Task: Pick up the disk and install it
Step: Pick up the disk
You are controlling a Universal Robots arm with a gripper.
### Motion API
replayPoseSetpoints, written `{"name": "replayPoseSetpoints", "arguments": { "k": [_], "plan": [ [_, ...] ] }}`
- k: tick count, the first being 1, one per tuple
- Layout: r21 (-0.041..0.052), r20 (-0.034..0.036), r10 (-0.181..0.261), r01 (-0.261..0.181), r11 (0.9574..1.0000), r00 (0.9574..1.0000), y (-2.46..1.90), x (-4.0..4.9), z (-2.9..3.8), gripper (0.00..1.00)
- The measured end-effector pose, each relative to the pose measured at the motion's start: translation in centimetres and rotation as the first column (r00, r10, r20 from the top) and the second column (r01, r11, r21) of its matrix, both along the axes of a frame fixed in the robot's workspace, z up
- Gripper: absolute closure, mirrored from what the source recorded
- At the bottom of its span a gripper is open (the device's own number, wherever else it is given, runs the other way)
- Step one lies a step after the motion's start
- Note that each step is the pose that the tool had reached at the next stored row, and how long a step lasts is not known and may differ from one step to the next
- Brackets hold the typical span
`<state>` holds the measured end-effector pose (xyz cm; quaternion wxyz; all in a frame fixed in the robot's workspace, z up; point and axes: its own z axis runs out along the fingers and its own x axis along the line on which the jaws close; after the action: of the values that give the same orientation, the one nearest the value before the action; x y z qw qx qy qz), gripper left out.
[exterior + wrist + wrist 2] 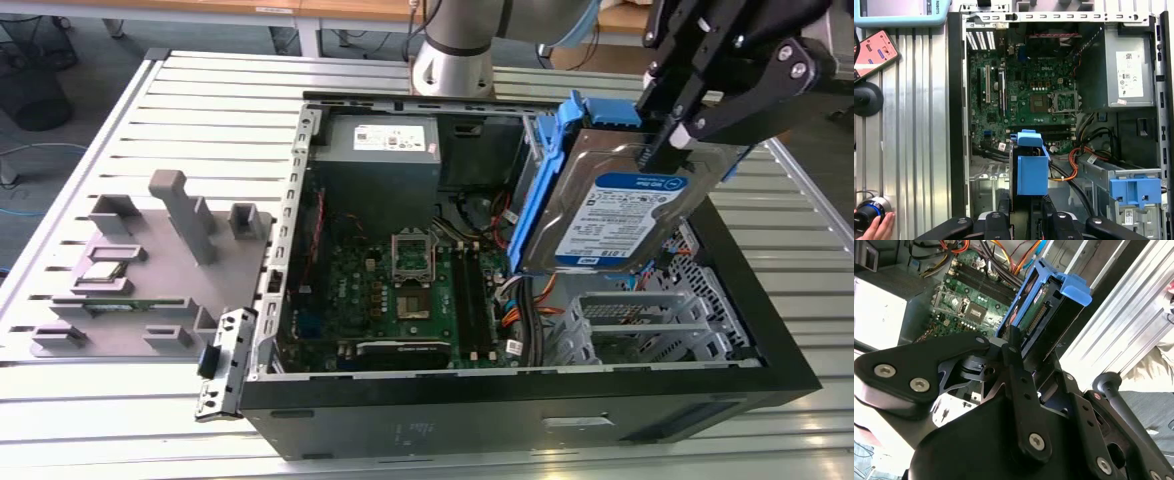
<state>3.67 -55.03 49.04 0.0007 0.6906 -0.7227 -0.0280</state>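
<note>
Your claw (pixel 671 145) is shut tight on the top end of the disk (pixel 617 215). I think you hold it there to leave the low end free. The disk hangs tilted, label facing out, up over the open computer case (pixel 534 420). It is above the metal cage (pixel 641 318) on the exterior view's right. Orange wires (pixel 518 300) lie just beside that cage and could get in the way. The green board (pixel 400 285) and grey power box (pixel 384 165) sit side by side. A hand (pixel 874 227) rests on the bench (pixel 919 125).
</note>
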Motion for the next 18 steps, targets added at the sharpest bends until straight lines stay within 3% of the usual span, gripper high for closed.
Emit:
{"name": "replayPoseSetpoints", "arguments": {
  "k": [13, 18],
  "plan": [
    [0.0000, -0.0020, 0.000, 0.000, 1.0000, 1.0000, -0.21, 4.30, -0.19, 0.65],
    [-0.0001, -0.0021, 0.000, 0.000, 1.0000, 1.0000, -0.59, 5.26, -0.33, 0.65]
  ]
}}
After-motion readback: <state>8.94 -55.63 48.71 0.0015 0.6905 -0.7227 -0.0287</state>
